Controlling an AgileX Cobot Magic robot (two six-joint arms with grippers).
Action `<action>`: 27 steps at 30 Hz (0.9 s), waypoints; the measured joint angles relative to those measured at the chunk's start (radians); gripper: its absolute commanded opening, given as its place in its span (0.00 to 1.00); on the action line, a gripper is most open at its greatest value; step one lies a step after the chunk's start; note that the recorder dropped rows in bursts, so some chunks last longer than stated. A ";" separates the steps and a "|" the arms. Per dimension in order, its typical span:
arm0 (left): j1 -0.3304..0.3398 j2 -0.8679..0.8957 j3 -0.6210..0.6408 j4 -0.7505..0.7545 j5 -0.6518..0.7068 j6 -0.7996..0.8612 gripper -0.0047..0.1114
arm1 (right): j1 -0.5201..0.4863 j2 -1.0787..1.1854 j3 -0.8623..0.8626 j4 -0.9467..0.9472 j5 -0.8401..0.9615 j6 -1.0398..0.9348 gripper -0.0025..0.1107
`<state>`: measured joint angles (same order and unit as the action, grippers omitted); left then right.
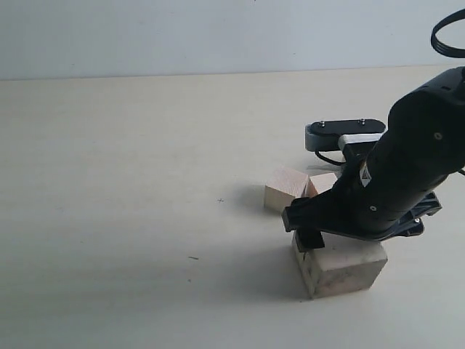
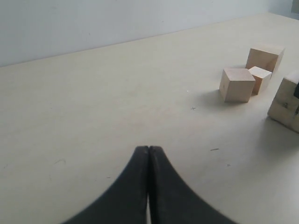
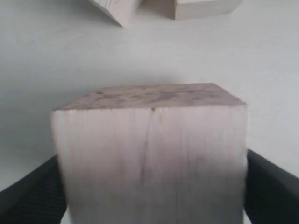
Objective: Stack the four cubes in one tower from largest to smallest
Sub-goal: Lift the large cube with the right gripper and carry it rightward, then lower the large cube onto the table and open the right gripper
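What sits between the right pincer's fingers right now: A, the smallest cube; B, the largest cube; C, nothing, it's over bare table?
B: the right pincer has a finger on each side of the largest cube, which rests on the table.

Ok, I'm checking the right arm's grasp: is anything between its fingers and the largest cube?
Nothing visible. The right fingers flank the largest cube on both sides with no gap showing; the smaller cubes lie apart beyond it.

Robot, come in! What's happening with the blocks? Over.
Left pincer shut, empty. Right pincer open around biggest cube, on table. Smaller cubes loose beside it.
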<state>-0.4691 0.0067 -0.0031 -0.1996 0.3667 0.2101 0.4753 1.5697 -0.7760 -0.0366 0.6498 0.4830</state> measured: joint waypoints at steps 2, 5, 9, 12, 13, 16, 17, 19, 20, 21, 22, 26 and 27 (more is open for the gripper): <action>0.000 0.000 0.000 0.000 0.000 0.000 0.04 | 0.000 0.000 0.000 -0.003 0.000 0.000 0.91; 0.000 0.000 0.000 0.000 0.000 0.000 0.04 | 0.000 -0.001 0.000 -0.005 0.007 0.000 0.93; 0.000 0.000 0.000 0.000 0.000 0.000 0.04 | 0.000 -0.001 0.000 -0.005 0.009 0.001 0.93; 0.000 0.000 0.000 0.000 0.000 0.000 0.04 | 0.000 -0.001 0.000 -0.005 0.010 0.001 0.93; 0.000 0.000 0.000 0.000 0.000 0.000 0.04 | 0.000 -0.001 0.000 -0.005 0.007 0.001 0.93; 0.000 0.000 0.000 0.000 0.000 0.000 0.04 | 0.000 -0.001 0.000 -0.005 0.003 0.001 0.93; 0.000 0.000 0.000 0.000 0.000 0.000 0.04 | 0.000 -0.001 0.000 -0.005 0.001 0.001 0.92; 0.000 0.000 0.000 0.000 0.000 0.000 0.04 | 0.000 -0.001 0.000 -0.005 0.001 0.001 0.89; 0.000 0.000 0.000 0.000 0.000 0.000 0.04 | 0.000 -0.001 0.000 -0.005 0.001 0.001 0.86; 0.000 0.000 0.000 0.000 0.000 0.000 0.04 | 0.000 -0.001 0.000 -0.005 0.003 0.000 0.81; 0.000 0.000 0.000 0.000 0.000 0.000 0.04 | 0.000 -0.001 0.000 -0.005 0.005 0.000 0.77; 0.000 0.000 0.000 0.000 0.000 0.000 0.04 | 0.000 -0.002 0.000 0.011 0.020 -0.003 0.64; 0.000 0.000 0.000 0.000 0.000 0.000 0.04 | 0.000 -0.002 0.000 0.025 0.026 -0.019 0.63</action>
<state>-0.4691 0.0067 -0.0031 -0.1996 0.3667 0.2101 0.4753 1.5675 -0.7760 -0.0113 0.6762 0.4643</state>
